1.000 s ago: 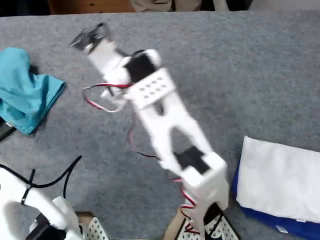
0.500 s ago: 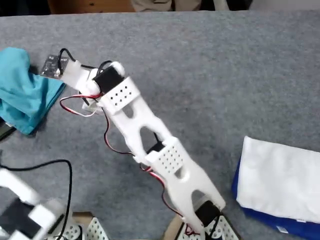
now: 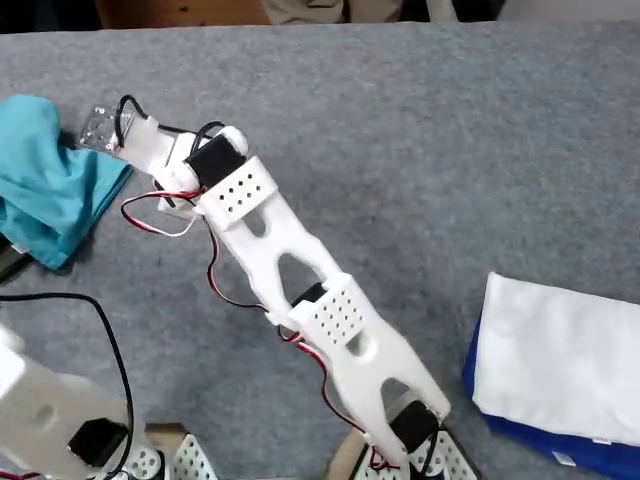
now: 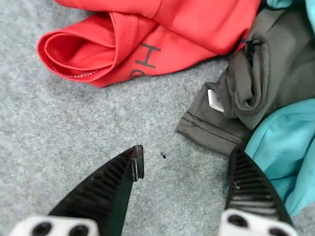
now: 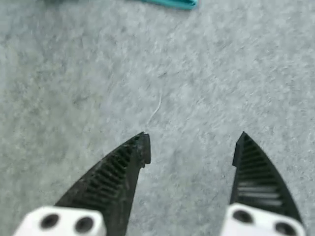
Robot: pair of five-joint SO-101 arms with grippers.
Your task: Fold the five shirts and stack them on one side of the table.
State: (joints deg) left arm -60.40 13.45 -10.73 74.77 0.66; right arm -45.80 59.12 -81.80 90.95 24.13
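Observation:
A crumpled teal shirt (image 3: pixel 45 190) lies at the table's left edge. My right arm (image 3: pixel 270 230) stretches across to it, and its gripper (image 5: pixel 193 137) is open over bare grey felt, just short of the teal hem (image 5: pixel 167 3). My left gripper (image 4: pixel 187 152) is open above the table with nothing in it. In front of it are a bunched red shirt (image 4: pixel 147 34), a dark grey shirt (image 4: pixel 261 83) and more teal shirt (image 4: pixel 285 147). At the right edge a folded white shirt (image 3: pixel 560 350) rests on a folded blue shirt (image 3: pixel 520 425).
The grey felt table (image 3: pixel 450 150) stretches from the middle to the back right. The left arm's body (image 3: pixel 45 410) sits at the front left corner with a black cable (image 3: pixel 110 340) looping over it. Red and white wires (image 3: pixel 215 270) hang off the right arm.
The right arm swung left from the table's back middle until its wrist reached the teal shirt's edge. The left arm shifted at the front left corner.

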